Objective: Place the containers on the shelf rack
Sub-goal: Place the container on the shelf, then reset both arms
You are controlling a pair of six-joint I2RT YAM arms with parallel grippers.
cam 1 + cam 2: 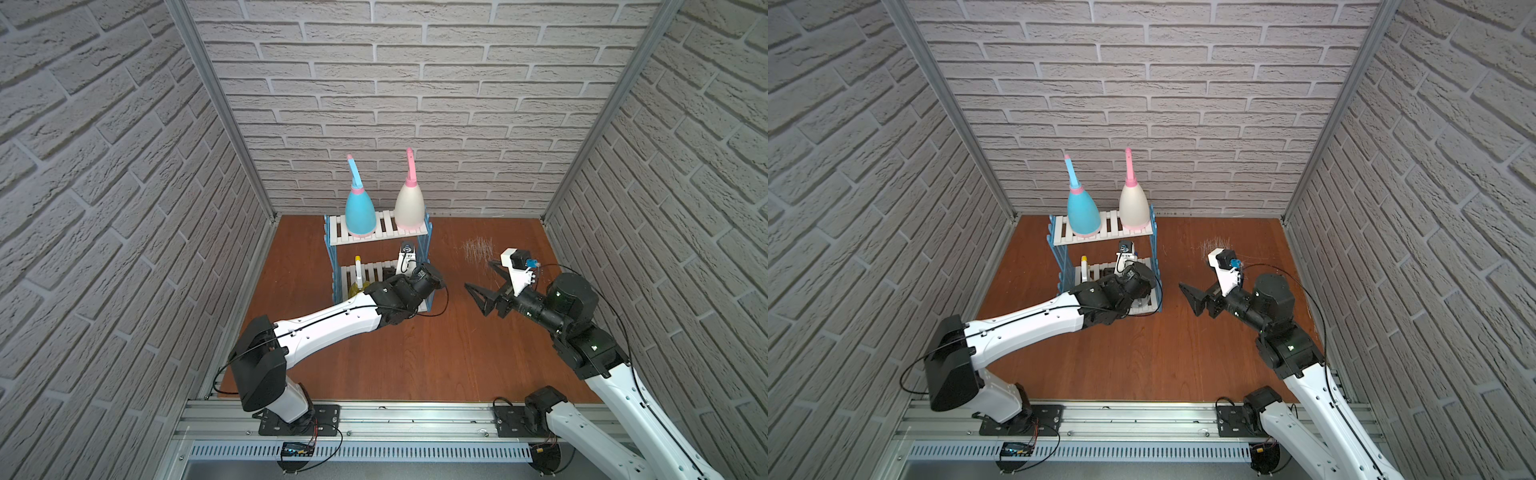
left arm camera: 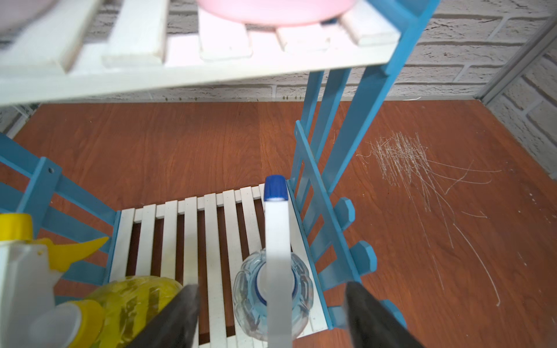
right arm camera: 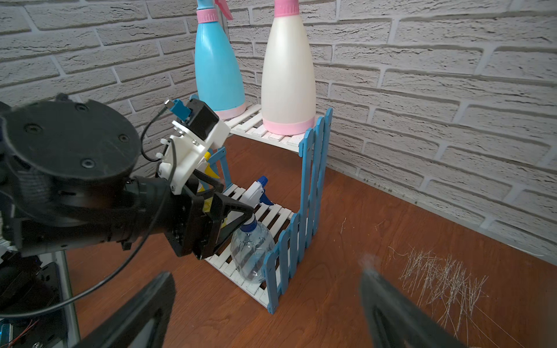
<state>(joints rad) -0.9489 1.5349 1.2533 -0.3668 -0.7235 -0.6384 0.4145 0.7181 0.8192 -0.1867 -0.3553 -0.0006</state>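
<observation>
Both grippers gape wide, empty: left gripper straddles the colourless spray bottle at the shelf rack's lower-tier right end; right gripper hovers over the table.

- You have four bottles: the light-blue bottle and the cream bottle up above the left gripper, the clear bottle between its jaws, the yellow bottle just beside it.
- You have one shelf rack, with two slatted shelves.
- You have two grippers, counting the right gripper.
</observation>
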